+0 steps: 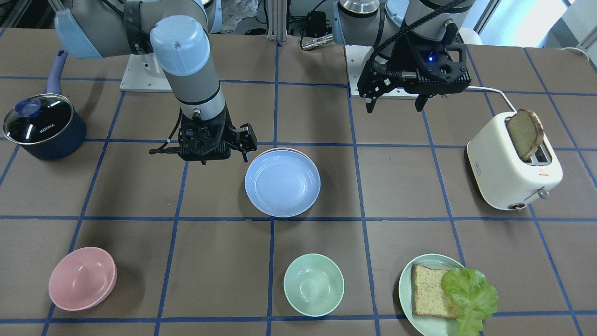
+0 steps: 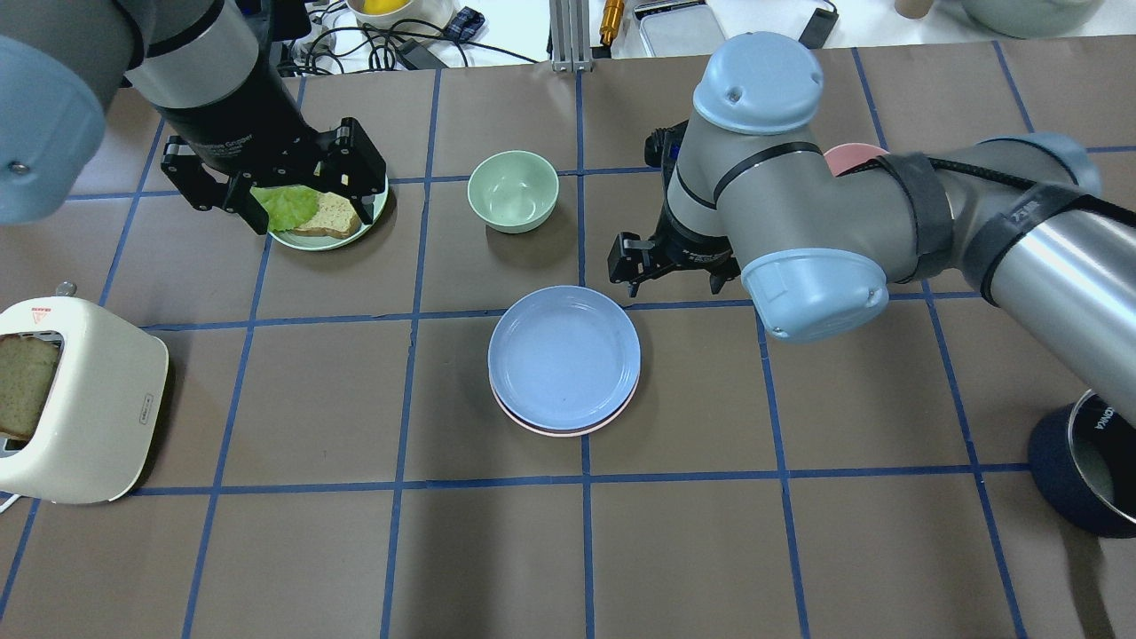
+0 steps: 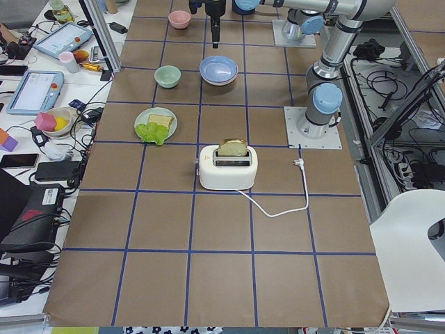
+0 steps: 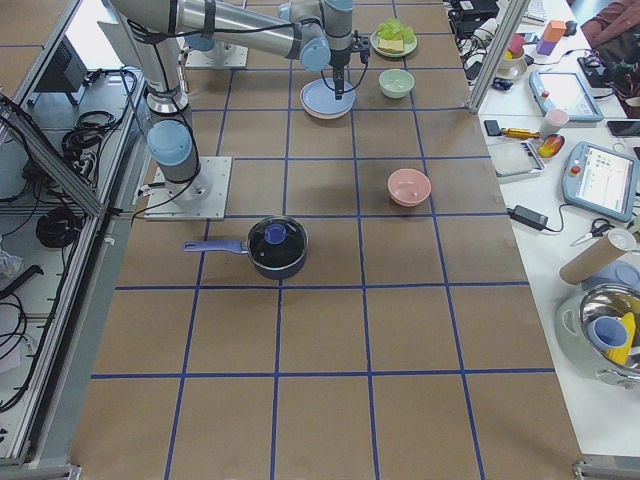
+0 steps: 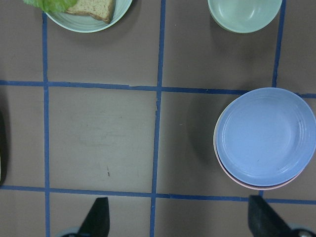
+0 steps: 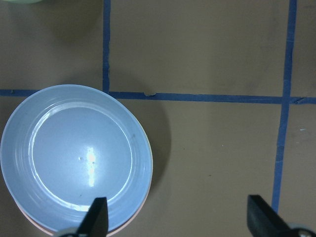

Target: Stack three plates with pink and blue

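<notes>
Both empty: my right hand (image 2: 672,280) spread wide just beside blue plate (image 2: 564,355), which sits on pink plate (image 2: 568,432) mid-desk (image 2: 799,550). Left hand (image 1: 394,108) wide too. Probably light, stiff, slick plastic; pinch the raised rim.

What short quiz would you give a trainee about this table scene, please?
1. True or false: the blue plate lies on top of the pink plate.
2. What sticks out of the toaster? A) bread slice B) lettuce C) bowl
3. Does the left gripper or the right gripper hold anything?
Key: 1 true; 2 A; 3 no, both are open and empty.
</notes>
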Robot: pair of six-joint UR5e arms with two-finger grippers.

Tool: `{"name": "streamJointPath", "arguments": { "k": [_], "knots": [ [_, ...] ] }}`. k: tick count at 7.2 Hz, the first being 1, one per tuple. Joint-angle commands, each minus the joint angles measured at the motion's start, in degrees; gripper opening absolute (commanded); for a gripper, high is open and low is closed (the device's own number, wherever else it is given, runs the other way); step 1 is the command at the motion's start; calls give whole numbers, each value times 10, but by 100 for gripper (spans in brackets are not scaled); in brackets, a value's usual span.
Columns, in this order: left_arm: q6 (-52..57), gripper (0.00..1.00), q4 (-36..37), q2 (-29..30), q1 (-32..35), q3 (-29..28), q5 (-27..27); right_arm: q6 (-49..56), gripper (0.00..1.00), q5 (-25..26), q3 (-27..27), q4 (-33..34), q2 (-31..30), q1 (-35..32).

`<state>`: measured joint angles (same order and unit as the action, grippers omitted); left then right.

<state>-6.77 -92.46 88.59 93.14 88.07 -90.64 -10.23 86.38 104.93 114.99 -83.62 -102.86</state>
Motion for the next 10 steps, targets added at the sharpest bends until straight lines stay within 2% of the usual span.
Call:
{"name": "streamJointPath", "arguments": {
  "k": [1, 3, 6, 7, 10],
  "knots": [
    [0, 100, 0, -1, 0, 0, -1, 34, 100, 12, -2, -23, -22, 1],
    [0, 100, 0, -1, 0, 0, 0, 51, 100, 12, -6, -44, -44, 10],
    [0, 100, 0, -1, 1, 0, -1, 78, 100, 16, -92, -183, -62, 53],
    [0, 100, 0, -1, 1, 0, -1, 84, 100, 17, -110, -211, -70, 60],
    [0, 100, 0, -1, 1, 0, -1, 101, 100, 19, -133, -251, -78, 86]
  ]
}}
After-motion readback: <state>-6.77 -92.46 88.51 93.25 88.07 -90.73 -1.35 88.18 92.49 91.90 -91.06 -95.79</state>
